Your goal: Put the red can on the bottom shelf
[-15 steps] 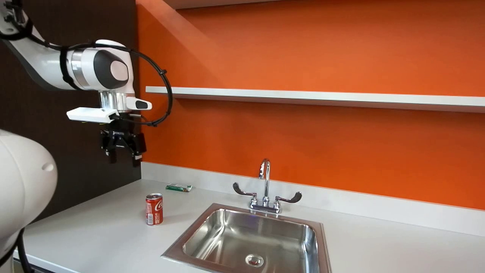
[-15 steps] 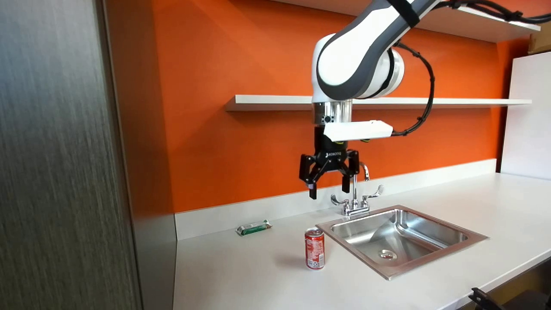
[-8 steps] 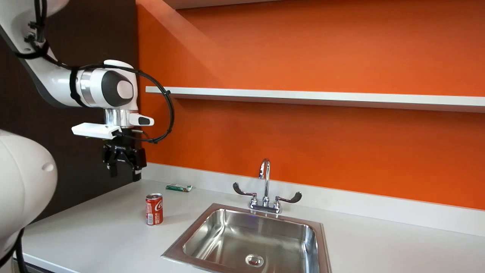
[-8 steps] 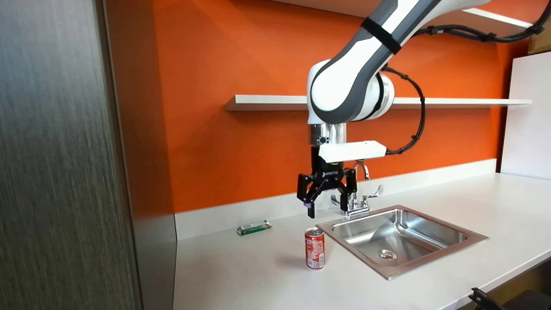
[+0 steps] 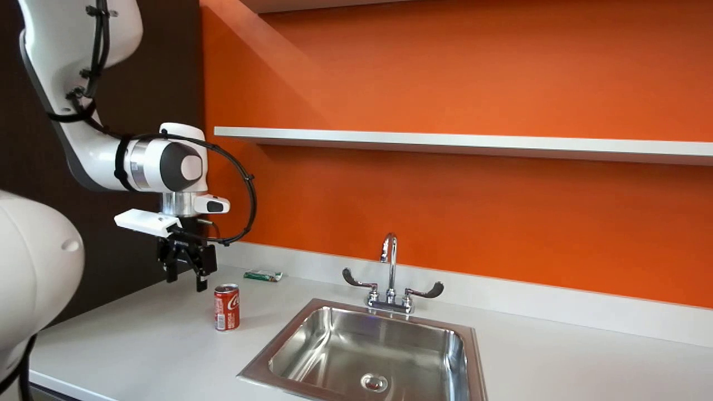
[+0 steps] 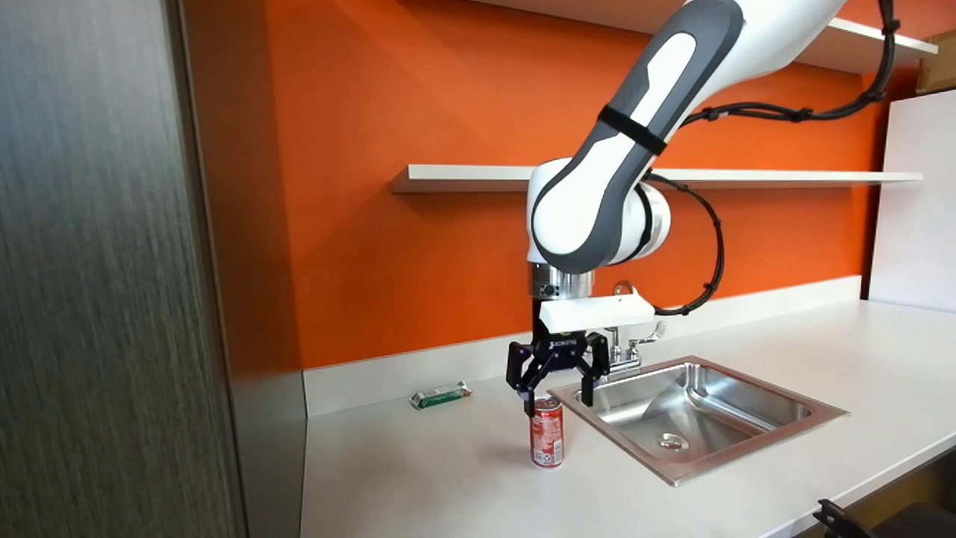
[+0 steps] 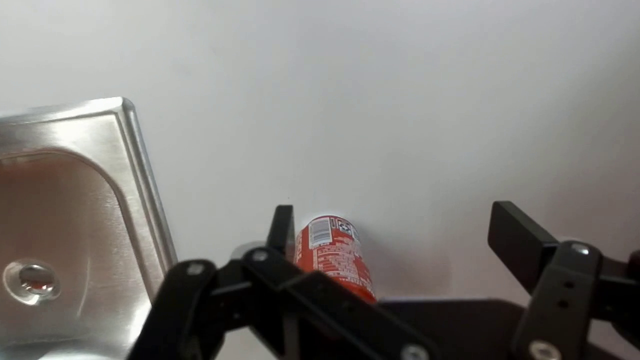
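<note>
The red Coca-Cola can (image 5: 226, 309) stands upright on the white countertop (image 5: 139, 348) beside the stainless-steel sink (image 5: 282, 340), ungrasped, while the Robotiq gripper (image 5: 186, 280) hangs to that same side of the sink, jaws spread wide and nothing held between them. In the wrist view the can shows toward the sink side of the gap, not at its middle. I judge only the approach in hand: gripping, lifting and placing on the bottom shelf (image 5: 462, 141), above and behind the sink, all remain

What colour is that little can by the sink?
The can is red with white markings and a silvery top, best seen in an exterior view.
</note>
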Controlling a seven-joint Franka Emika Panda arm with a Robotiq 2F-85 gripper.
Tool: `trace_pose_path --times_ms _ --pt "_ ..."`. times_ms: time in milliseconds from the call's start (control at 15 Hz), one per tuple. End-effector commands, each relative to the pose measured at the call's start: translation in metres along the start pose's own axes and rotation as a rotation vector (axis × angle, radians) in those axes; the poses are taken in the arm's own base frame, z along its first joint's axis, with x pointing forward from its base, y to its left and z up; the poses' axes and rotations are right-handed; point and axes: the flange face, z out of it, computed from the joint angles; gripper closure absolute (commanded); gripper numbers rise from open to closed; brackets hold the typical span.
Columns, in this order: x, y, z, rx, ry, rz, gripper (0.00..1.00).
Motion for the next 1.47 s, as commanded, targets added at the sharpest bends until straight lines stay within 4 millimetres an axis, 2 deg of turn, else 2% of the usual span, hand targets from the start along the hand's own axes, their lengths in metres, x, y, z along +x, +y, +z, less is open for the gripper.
trace_pose_path --times_ms 0,467,733,1133,1400 --pt "0.009 0.003 0.021 -0.015 0.024 0.049 0.00" --pt "0.014 0.009 0.055 -0.056 0.037 0.083 0.00" --pt "0.015 0.006 0.069 -0.054 0.052 0.101 0.00" --pt "0.018 0.000 0.079 -0.059 0.134 0.167 0.00" --pt "0.020 0.002 0.078 -0.127 0.192 0.236 0.00"
